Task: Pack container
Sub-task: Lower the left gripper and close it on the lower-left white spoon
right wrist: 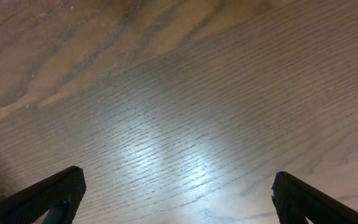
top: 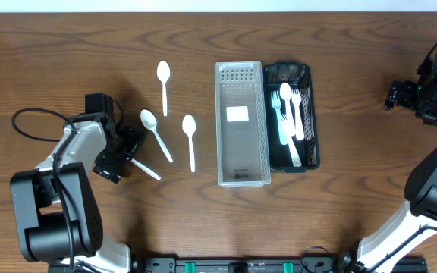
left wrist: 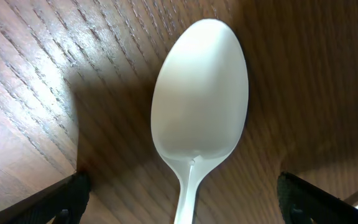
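Legible text, brands, numbers, signs: none; sole candidate a white rectangular label [top: 237, 114] on the floor of the grey tray [top: 220, 121], seen from overhead, too small to tell whether any print is on it.
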You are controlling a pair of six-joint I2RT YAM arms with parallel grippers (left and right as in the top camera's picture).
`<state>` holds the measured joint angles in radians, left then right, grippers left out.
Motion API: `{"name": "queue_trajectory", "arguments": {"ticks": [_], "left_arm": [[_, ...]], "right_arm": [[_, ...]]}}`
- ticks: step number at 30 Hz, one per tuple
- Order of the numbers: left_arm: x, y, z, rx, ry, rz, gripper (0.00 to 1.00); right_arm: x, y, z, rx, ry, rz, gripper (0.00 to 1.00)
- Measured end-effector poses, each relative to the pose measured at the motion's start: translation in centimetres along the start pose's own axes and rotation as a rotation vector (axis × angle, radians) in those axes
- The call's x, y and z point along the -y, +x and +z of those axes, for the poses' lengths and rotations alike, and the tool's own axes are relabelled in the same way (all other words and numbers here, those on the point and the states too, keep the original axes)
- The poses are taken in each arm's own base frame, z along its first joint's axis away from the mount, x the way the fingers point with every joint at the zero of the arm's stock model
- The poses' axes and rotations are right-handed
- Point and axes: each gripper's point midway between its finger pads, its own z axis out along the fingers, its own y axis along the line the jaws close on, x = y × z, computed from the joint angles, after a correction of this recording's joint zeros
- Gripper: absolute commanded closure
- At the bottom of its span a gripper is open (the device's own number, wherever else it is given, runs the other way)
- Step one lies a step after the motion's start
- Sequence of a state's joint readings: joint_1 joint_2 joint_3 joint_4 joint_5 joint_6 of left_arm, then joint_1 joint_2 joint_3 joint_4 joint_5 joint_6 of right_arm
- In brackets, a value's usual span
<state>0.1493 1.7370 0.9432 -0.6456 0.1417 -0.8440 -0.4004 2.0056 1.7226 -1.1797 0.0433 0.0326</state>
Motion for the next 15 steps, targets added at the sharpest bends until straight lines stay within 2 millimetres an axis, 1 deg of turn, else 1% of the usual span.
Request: {"name": "queue_trajectory", "arguments": {"ticks": [9,15], "left_arm": [[-0.2,0.2,0.0,-0.007,-0.006,0.004,0.02],[-1.6,1.3,0.2,-0.049,-0.06,-0.004,0.02]], "right_arm": [[0.0,0.0,0.0,0.0,0.0,0.0,0.01],[0.0,0.0,0.0,0.0,0.0,0.0,0.01]]}}
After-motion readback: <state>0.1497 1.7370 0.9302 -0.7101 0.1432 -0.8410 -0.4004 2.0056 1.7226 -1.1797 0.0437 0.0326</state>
